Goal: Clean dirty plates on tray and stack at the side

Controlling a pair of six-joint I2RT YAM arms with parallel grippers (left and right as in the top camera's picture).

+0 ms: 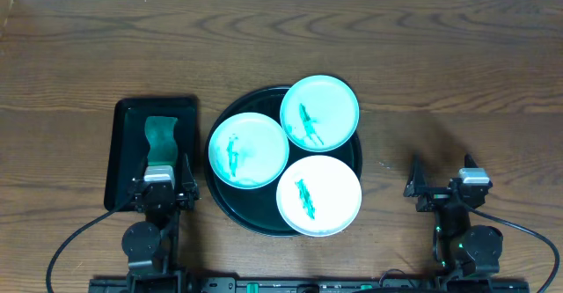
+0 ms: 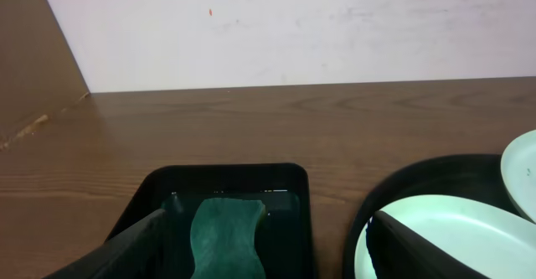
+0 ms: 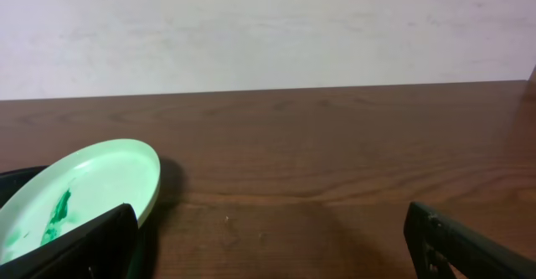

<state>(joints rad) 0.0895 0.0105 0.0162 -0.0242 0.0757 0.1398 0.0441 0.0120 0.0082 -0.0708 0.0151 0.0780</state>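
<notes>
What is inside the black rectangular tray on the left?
In the black rectangular tray a single green sponge lies flat, dark floor around it. The left hand covers the sponge's near end, so what is beneath there cannot be seen.

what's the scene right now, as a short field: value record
tray: round dark tray, mid-table
plates: three on it, all green-smeared: left plate, far plate, near plate
side stack: none yet
sponge: green sponge in black rectangular tray
left gripper: open, empty, at the rectangular tray's near end
right gripper: open, empty, right of the round tray
</notes>
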